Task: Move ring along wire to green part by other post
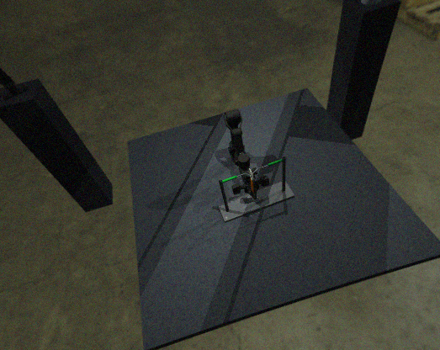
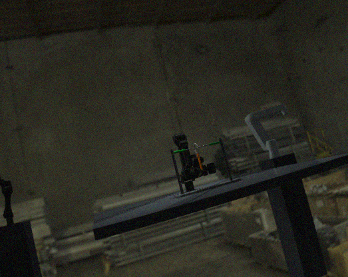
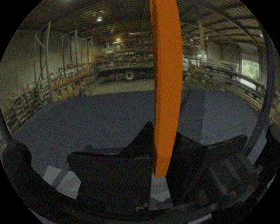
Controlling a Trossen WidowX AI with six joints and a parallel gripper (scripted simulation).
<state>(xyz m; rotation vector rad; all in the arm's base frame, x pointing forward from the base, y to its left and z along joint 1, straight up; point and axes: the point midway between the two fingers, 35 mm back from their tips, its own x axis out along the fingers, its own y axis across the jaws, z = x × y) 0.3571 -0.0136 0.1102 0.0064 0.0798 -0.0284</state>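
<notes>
The ring is around the thin grey wire, near mid-span; whether they touch is too small to tell. Its orange handle hangs below, slightly tilted in the exterior view. My gripper is shut on the handle's lower part, below the wire. One green part adjoins the left post; the other adjoins the right post. The ring is outside the wrist view.
The posts stand on a pale base plate on the dark table. My arm reaches in from behind the wire frame. Large dark pillars stand beyond the table's edges.
</notes>
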